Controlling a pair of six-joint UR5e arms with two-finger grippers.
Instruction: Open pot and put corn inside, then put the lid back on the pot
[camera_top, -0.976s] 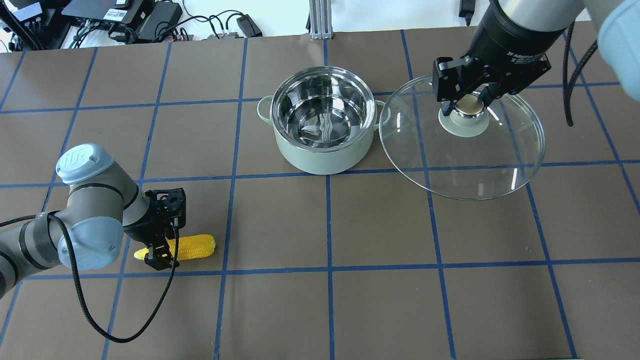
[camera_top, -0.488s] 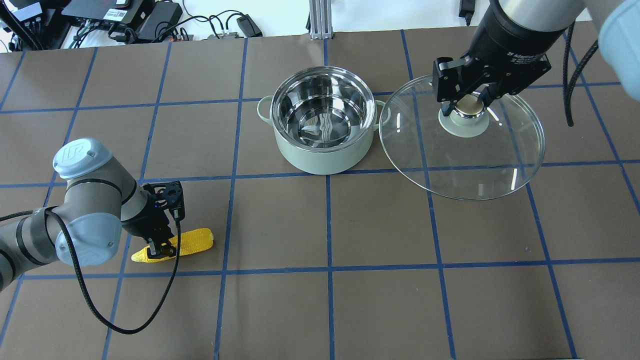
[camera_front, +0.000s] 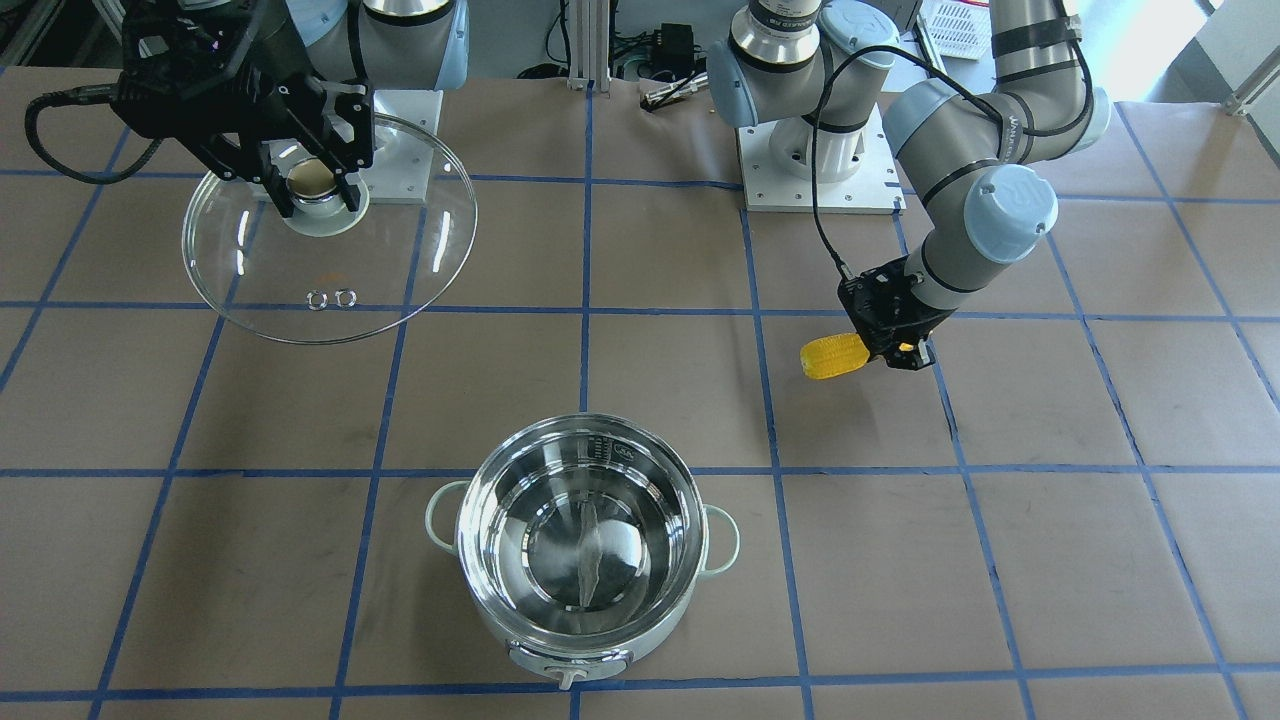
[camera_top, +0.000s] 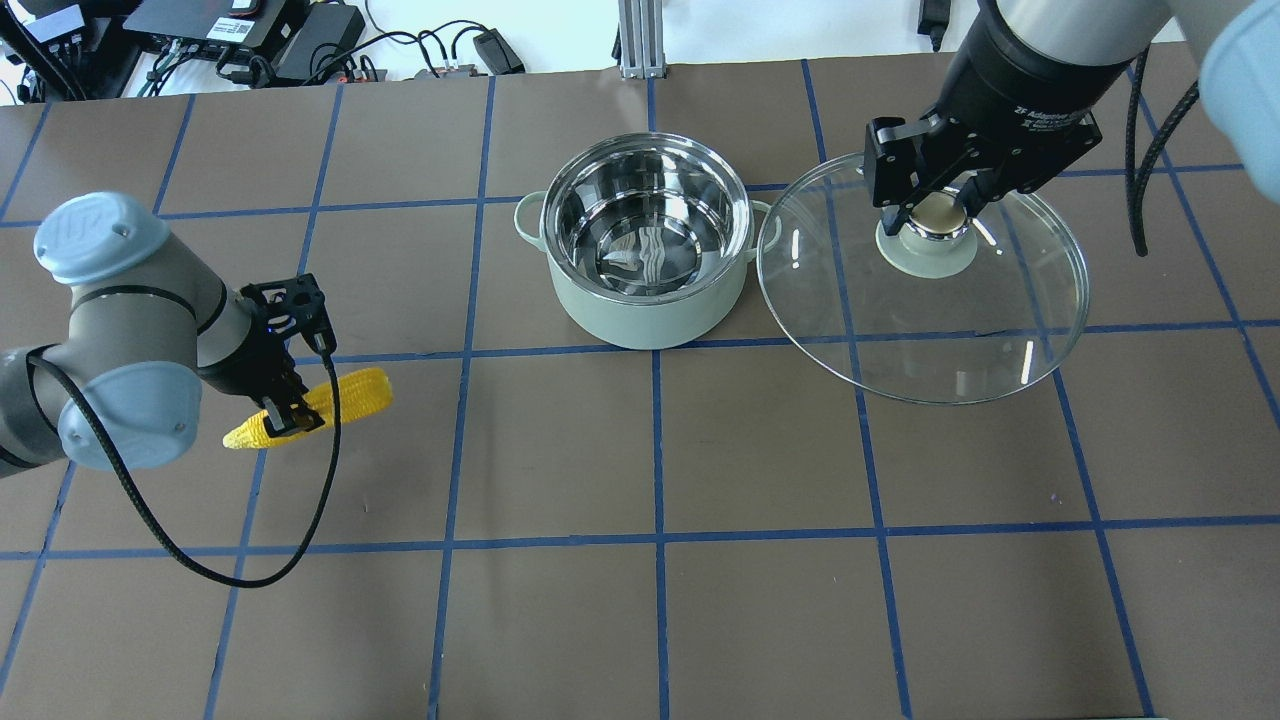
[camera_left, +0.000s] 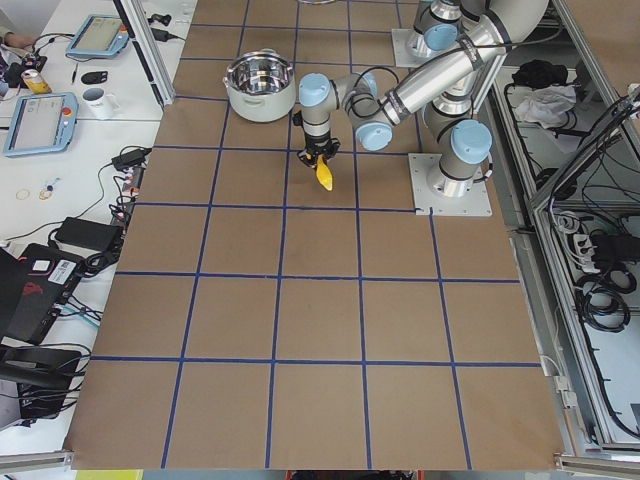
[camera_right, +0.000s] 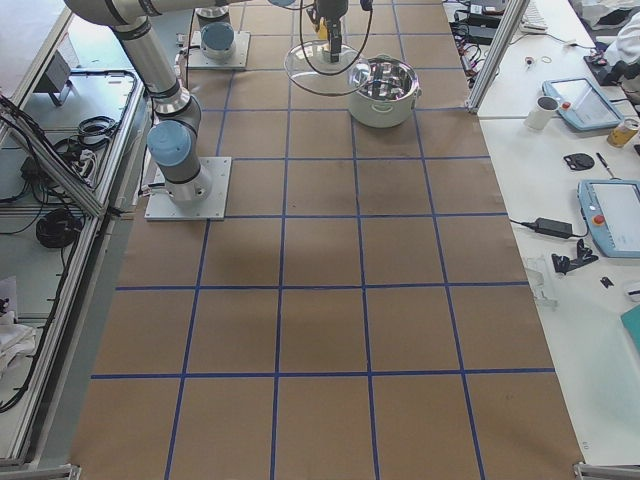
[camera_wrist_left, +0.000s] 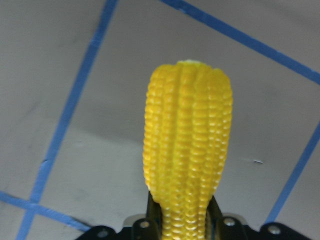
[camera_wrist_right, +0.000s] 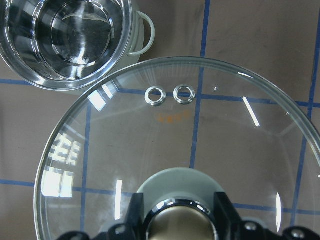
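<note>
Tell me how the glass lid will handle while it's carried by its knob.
The lid is probably stiff but breakable: it is clear glass. Held only at its central knob by the right gripper, the wide disc may swing or tilt. The shiny knob looks smooth, so it could slip.

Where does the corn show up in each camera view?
Exterior front-facing: corn right of centre, above mid-height.
Overhead exterior: far left, near mid-height.
Exterior left: upper centre, below the near arm's wrist.
Exterior right: partly visible at the top edge.
Left wrist-mounted: fills the centre.
Right wrist-mounted: not in it.
Shared landmark: the open pot, seen in every view but the left wrist's.
</note>
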